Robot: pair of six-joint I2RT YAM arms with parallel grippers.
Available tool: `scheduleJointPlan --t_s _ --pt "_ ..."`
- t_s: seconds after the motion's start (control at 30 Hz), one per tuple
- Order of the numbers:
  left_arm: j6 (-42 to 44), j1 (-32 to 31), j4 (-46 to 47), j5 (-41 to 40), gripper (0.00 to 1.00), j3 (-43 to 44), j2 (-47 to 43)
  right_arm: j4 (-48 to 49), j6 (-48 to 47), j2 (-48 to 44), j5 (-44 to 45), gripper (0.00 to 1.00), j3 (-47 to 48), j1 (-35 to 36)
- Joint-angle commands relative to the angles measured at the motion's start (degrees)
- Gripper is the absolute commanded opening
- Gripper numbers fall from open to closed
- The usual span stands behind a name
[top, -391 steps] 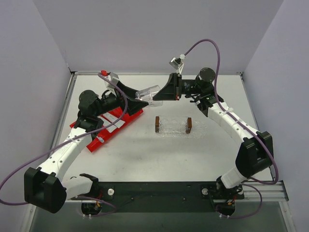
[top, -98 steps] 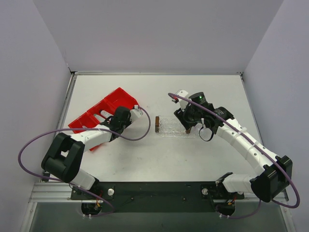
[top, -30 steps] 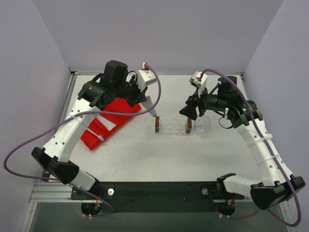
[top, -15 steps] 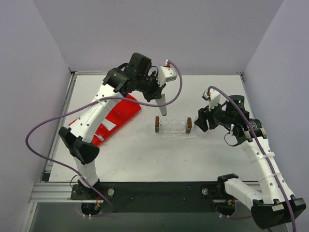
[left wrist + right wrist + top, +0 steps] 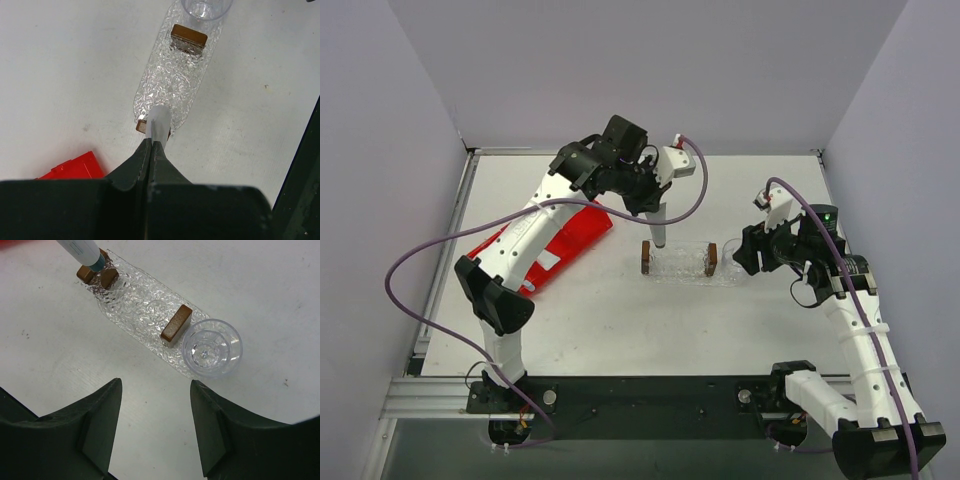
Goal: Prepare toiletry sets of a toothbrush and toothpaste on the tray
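The left gripper has its fingers pressed together on the flat end of a toothpaste tube, which hangs cap-down from the jaws over one end of the tray. The tray is a clear, crinkle-textured sheet with rounded ends lying flat near the middle of the white table. Two small blocks stand on it. The bin-side brown block sits directly under the tube's teal-tipped cap; whether the cap touches it or hangs just above cannot be told, and in the left wrist view the tube hides most of that block. The cup-side brown block stands toward the other end of the tray, well apart from the first, with bare textured plastic between them. A clear plastic cup stands upright, mouth up, right up against that block, its base at the tray's rounded end. The right gripper has its fingers spread wide with nothing between them, and it hangs above the table just beside the cup end of the tray; in the top view its dark body covers part of the cup. The red compartmented bin lies at an angle on the left side of the table, apart from the tray. The left arm reaches across above it and hides part of it, and white pieces lie inside, too small to identify
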Motion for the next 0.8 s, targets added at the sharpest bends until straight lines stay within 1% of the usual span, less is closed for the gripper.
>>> scheduleJointPlan --t_s 0.0,0.37,0.77 --pt "0.5 -0.5 2.7 -0.4 0.00 0.2 0.1 1.3 0.6 -0.9 -1.8 0.52 -0.3 -0.3" --pt "0.5 -1.1 3.7 -1.5 0.00 -0.5 1.8 1.4 0.3 -1.3 -1.9 0.52 -0.9 -0.5" --pt "-0.2 -1.5 6.4 -1.3 0.00 -3.5 1.5 1.4 0.1 -1.0 -2.0 0.52 -1.1 -0.5"
